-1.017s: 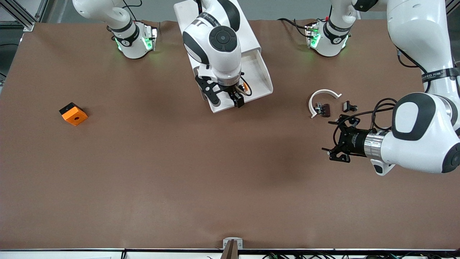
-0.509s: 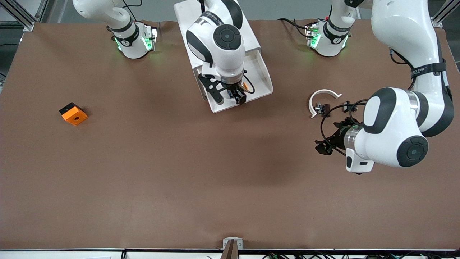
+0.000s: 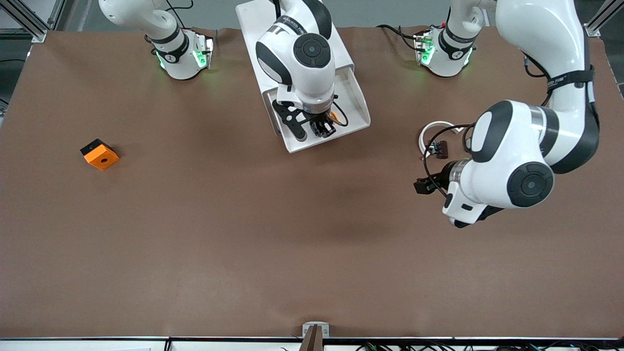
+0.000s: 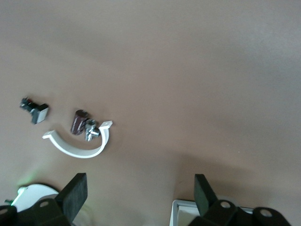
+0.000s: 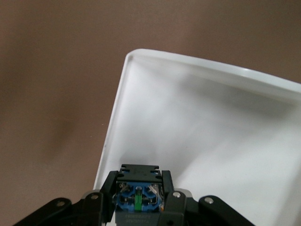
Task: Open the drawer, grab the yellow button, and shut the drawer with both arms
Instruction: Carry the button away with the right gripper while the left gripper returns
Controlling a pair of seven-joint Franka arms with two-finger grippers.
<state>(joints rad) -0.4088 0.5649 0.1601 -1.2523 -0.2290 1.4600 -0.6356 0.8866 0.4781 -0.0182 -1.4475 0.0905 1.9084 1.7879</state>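
The top drawer (image 3: 360, 108) stands pulled out of the white cabinet (image 3: 253, 22) toward the front camera. My right gripper (image 3: 319, 127) hangs over the open drawer and is shut on the button (image 3: 333, 116), whose orange cap shows beside the fingers. In the right wrist view the button's black-and-blue body (image 5: 138, 194) sits clamped in the right gripper (image 5: 138, 197) above the drawer's rim (image 5: 114, 110). My left gripper (image 3: 423, 186) is open and empty, high over the table toward the left arm's end. In the left wrist view the left gripper (image 4: 138, 195) shows wide-apart fingers.
An orange square block (image 3: 99, 154) lies toward the right arm's end. A white curved ring (image 3: 430, 130) with small dark parts (image 3: 441, 148) lies by the left gripper. The left wrist view also shows the ring (image 4: 77, 148) and a black clip (image 4: 34, 109).
The left arm has swung round and its gripper has moved toward the cabinet's side. The right gripper has shifted slightly over the drawer and has just closed on the button.
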